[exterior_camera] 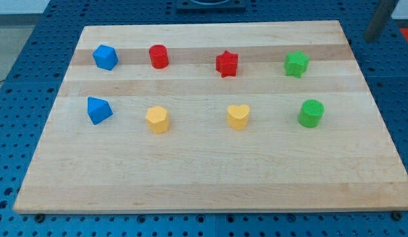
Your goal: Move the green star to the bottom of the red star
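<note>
Green star [296, 64] near desk [210, 191] top-right corner, right of red star [227, 63].
Likely light, rigid, free-sliding; push against a flat side. No jaws fitted; tip in view.

Below the red star [227, 63], the spot is bounded by the yellow heart [238, 116], just below it in the view. Between the green star [296, 63] and the red star a bare strip of tabletop [204, 178] is seen. The green cylinder [311, 113] stands below the green star.
</note>
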Action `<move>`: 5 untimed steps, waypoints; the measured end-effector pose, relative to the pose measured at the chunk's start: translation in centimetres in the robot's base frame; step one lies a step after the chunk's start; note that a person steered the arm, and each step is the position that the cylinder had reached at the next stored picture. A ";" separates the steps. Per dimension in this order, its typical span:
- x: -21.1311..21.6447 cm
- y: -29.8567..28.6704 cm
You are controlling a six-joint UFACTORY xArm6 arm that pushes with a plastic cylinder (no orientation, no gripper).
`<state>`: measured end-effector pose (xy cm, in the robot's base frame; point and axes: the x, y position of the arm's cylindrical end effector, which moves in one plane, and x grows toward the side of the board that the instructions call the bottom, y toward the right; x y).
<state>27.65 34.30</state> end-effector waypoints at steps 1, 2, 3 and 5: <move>3.8 -3.5; 6.2 -7.5; 9.2 -11.4; 6.9 -13.1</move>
<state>34.56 21.22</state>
